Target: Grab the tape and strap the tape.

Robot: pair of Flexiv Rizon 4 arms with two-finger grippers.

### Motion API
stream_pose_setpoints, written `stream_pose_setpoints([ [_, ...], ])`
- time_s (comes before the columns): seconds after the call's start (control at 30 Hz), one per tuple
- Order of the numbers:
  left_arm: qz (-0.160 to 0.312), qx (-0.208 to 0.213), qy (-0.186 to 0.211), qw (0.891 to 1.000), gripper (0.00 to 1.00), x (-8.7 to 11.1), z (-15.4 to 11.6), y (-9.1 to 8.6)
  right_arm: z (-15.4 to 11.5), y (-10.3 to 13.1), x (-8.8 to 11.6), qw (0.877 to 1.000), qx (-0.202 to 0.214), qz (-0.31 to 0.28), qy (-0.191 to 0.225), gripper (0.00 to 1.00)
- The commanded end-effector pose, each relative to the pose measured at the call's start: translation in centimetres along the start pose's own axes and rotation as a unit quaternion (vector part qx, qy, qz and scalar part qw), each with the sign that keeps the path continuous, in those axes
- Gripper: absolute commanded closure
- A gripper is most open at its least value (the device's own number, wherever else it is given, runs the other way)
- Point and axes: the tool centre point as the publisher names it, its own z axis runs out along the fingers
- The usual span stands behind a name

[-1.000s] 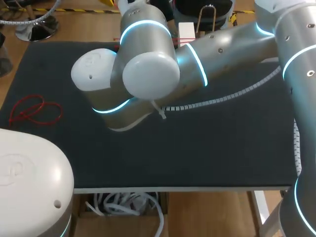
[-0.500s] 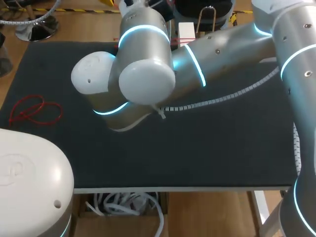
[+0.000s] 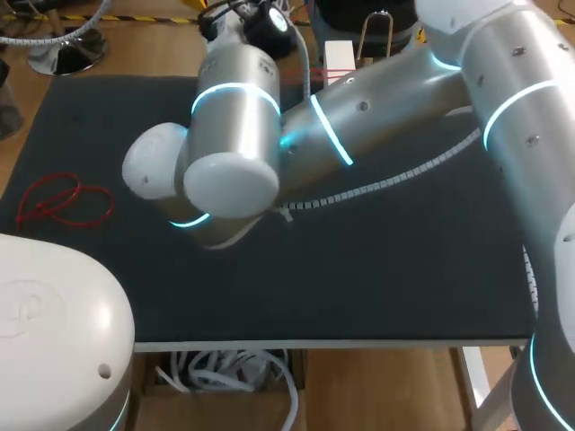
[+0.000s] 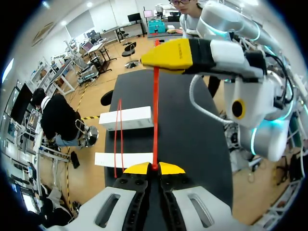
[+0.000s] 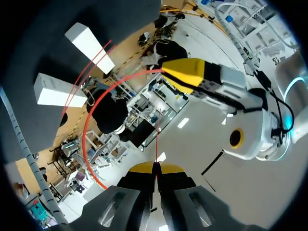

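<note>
left claw (image 4: 154,168) and right claw (image 5: 155,167) pinch tape (image 4: 155,115) above mat (image 4: 192,130).

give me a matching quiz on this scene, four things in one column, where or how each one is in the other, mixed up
Things
1. red tape
2. loose red tape bundle
3. white spiral cable wrap
4. white blocks

Places or states
A. hangs in a long curve above the black mat, beside the right arm
B. two red strands run across them
C. gripped by both the left gripper and the right gripper
D. lies alone at the mat's left side

Pairs: 1-C, 2-D, 3-A, 4-B
</note>
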Motion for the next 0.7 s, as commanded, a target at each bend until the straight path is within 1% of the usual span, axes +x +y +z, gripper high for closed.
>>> stream_pose_setpoints([
  [0.03,0.0,-0.002,0.001,1.0,1.0,0.0,-0.1,-0.1,-0.2,1.4,-0.2,1.0,0.025,-0.003,0.002,1.0],
  [0.27,0.0,-0.002,0.001,1.0,1.0,0.0,-0.1,-0.1,0.0,2.6,-0.6,1.0,0.016,-0.002,0.002,1.0],
  [0.7,0.0,-0.002,0.001,1.0,1.0,0.0,-0.1,-0.1,0.1,3.5,-1.2,1.0,0.018,-0.006,0.001,1.0],
])
